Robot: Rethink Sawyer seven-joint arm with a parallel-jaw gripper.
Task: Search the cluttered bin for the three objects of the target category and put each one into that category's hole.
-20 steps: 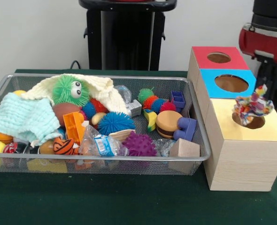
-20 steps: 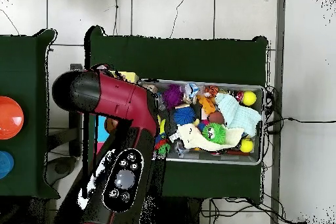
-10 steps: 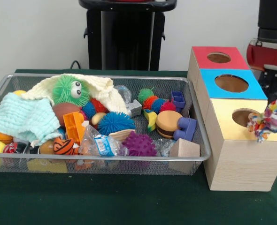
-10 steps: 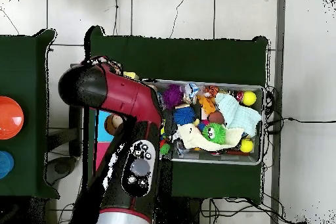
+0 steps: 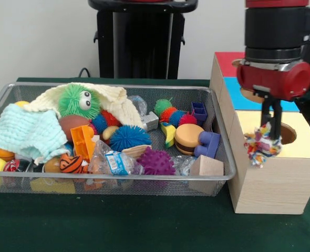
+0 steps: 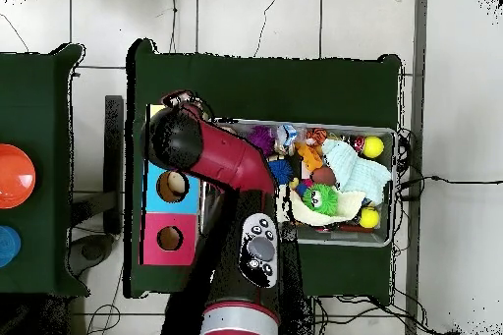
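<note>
In the front view my gripper (image 5: 270, 137) hangs over the yellow-topped box (image 5: 302, 149), just left of its round hole (image 5: 289, 135). It is shut on a multicoloured knotted rope toy (image 5: 260, 147), which dangles against the box's left front edge. The wire bin (image 5: 118, 179) to the left holds several toys: a green fuzzy ball with eyes (image 5: 79, 101), a blue spiky ball (image 5: 127, 137), a purple spiky ball (image 5: 155, 161), a toy burger (image 5: 188, 138). From overhead the red arm (image 6: 211, 154) covers the gripper and the yellow box.
Behind the yellow box stand a blue-topped box (image 5: 234, 93) and a red-topped box (image 5: 226, 62), whose holes (image 6: 172, 186) (image 6: 169, 239) show from overhead. Cloths (image 5: 26, 131) cover the bin's left part. A wooden block (image 5: 205, 168) and a purple block (image 5: 208, 144) lie by its right wall.
The arm has shifted a little left and down over the boxes. The rope toy went from above the yellow hole out to the right, then back left to the box's left front edge.
</note>
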